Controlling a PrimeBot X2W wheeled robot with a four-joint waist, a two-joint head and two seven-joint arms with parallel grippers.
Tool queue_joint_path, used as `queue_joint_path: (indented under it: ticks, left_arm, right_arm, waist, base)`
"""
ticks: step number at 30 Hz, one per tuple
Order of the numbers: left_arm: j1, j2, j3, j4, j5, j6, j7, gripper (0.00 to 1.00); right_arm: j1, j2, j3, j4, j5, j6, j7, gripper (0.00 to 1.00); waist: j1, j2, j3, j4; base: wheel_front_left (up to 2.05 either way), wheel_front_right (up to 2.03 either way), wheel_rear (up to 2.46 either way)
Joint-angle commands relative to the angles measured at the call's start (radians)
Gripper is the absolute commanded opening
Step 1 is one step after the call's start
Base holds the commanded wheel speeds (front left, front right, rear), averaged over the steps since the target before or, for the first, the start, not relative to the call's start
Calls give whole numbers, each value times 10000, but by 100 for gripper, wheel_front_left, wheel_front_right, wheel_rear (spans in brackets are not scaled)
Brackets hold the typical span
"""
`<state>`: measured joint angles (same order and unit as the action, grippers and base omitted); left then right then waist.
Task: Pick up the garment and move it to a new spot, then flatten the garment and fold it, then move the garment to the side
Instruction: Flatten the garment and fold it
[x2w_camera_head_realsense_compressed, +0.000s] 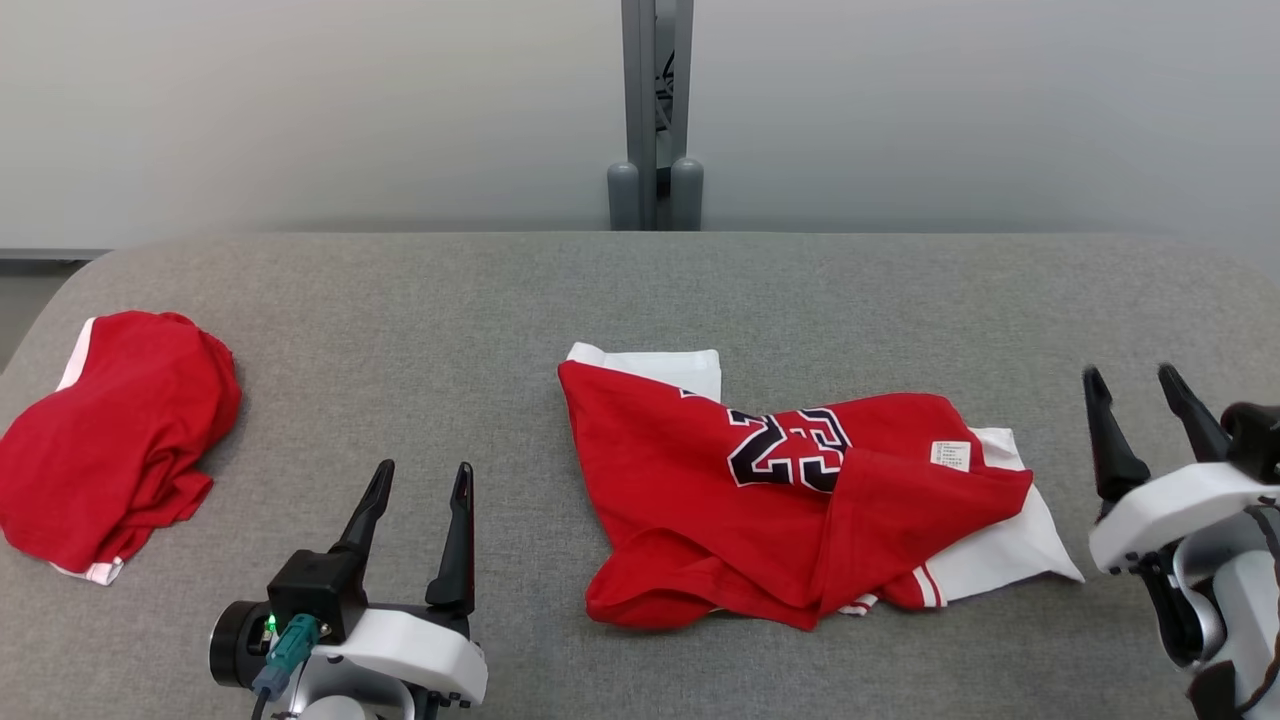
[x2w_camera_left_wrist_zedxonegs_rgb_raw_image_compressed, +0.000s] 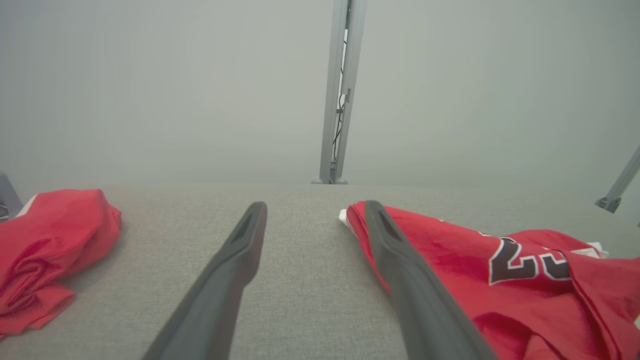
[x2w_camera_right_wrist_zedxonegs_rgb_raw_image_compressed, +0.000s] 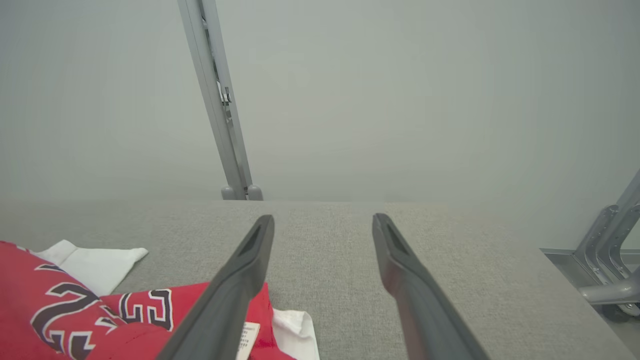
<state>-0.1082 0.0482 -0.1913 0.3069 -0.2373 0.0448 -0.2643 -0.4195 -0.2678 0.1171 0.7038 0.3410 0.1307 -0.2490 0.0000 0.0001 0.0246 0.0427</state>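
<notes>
Lying crumpled at nine o'clock on the grey table (x2w_camera_head_realsense_compressed: 420, 320) is a red bundle (x2w_camera_head_realsense_compressed: 110, 440). The left gripper (x2w_camera_head_realsense_compressed: 425, 467) sits at seven o'clock, jaws apart. The red-and-white garment (x2w_camera_head_realsense_compressed: 700, 500) sprawls mid-table. The right gripper (x2w_camera_head_realsense_compressed: 1132, 373) stands at three o'clock, jaws apart and empty.

Matt cloth garment (x2w_camera_head_realsense_compressed: 690, 490), rough-woven table (x2w_camera_head_realsense_compressed: 450, 320)

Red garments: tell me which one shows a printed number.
The jersey lying in the middle, partly spread out, with a dark 23 on it. The bundled garment at the robot's left is plain red with white trim.
</notes>
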Motion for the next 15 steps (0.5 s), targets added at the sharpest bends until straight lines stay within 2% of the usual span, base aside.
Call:
queue_joint_path:
  ticks: [1, 9, 11, 15]
  left_arm:
    - [-44, 39, -7, -24, 11, -4, -7, 100]
    - [2, 38, -148, -208, -32, -23, -7, 100]
    - [22, 41, -185, -241, -29, -28, -7, 100]
    - [83, 38, -281, -270, 0, -41, -7, 100]
  right_arm:
    - [204, 60, -117, -465, -98, 2, -125, 100]
    - [1778, 931, -915, -4511, -603, 2, -164, 100]
    - [2238, 1189, -985, -5017, -710, 2, -165, 100]
    - [2779, 1452, -982, -5257, -1064, 2, -168, 100]
  waist:
    - [0, -1, -79, -64]
    - [0, -1, -124, -14]
    - [0, -1, -101, 34]
    - [0, -1, -59, 104]
  base:
    - [0, 0, 0]
    - [0, 0, 0]
    - [0, 0, 0]
    - [0, 0, 0]
